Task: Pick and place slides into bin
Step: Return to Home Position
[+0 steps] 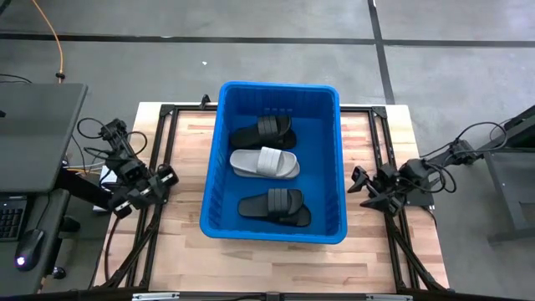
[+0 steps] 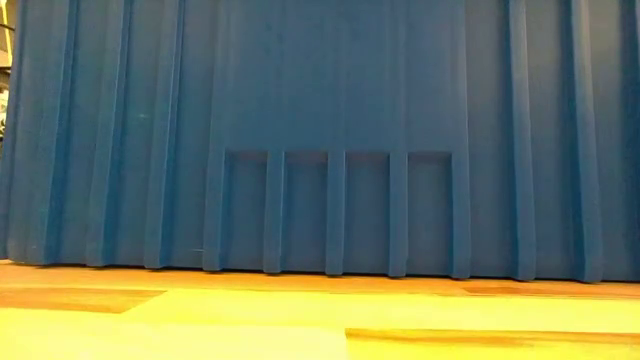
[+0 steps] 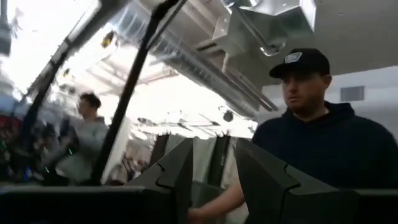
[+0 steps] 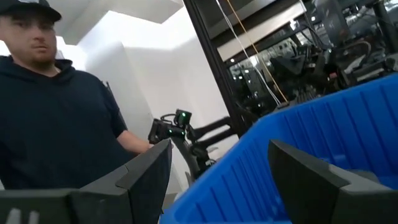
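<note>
The blue bin (image 1: 216, 159) stands on the middle of the wooden table and fills the low view with its ribbed wall (image 2: 320, 130). Three pairs of slides lie on its floor: a black one (image 1: 264, 132) at the far end, a light grey one (image 1: 265, 163) in the middle and a black one (image 1: 274, 207) at the near end. My left gripper (image 1: 170, 177) hangs open left of the bin, tipped upward, with nothing between its fingers (image 3: 214, 177). My right gripper (image 1: 358, 182) hangs open right of the bin, beside its wall (image 4: 298, 149), also holding nothing (image 4: 217, 177).
A person in a dark hoodie (image 3: 323, 143) shows in both wrist views (image 4: 56, 112). A second person (image 3: 87, 137) is farther back. A dark desk with a keyboard (image 1: 10, 219) stands left of the table. Bare wood (image 1: 276, 267) lies near the front edge.
</note>
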You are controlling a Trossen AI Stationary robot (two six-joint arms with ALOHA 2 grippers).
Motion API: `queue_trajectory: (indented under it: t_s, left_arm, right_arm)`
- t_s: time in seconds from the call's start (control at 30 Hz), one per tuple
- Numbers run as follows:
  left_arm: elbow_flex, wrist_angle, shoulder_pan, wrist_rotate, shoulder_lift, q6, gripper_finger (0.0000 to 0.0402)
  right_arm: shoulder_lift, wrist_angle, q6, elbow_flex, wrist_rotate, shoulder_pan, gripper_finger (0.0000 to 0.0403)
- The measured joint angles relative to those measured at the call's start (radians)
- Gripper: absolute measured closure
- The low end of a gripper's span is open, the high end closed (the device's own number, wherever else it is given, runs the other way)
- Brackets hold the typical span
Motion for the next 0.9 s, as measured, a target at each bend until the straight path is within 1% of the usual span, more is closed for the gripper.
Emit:
queue_trajectory:
  t_s: [0.17,0.23,0.43,0.9]
  left_arm:
    - [0.0,-0.055,0.0,0.003,0.0,-0.085,0.0289]
    - [0.0,-0.08,0.0,-0.011,0.0,-0.087,0.0289]
    - [0.0,-0.116,0.0,-0.018,0.0,-0.087,0.0289]
    - [0.0,-0.119,0.0,-0.019,0.0,-0.087,0.0289]
  right_arm:
    - [0.0,-0.064,0.0,0.0,0.0,0.0,0.0148]
    - [0.0,-0.092,0.003,0.0,0.0,0.0,0.0148]
    - [0.0,-0.105,0.088,0.0,0.0,0.0,0.0148]
    - [0.0,-0.147,0.077,0.0,0.001,0.0,0.0148]
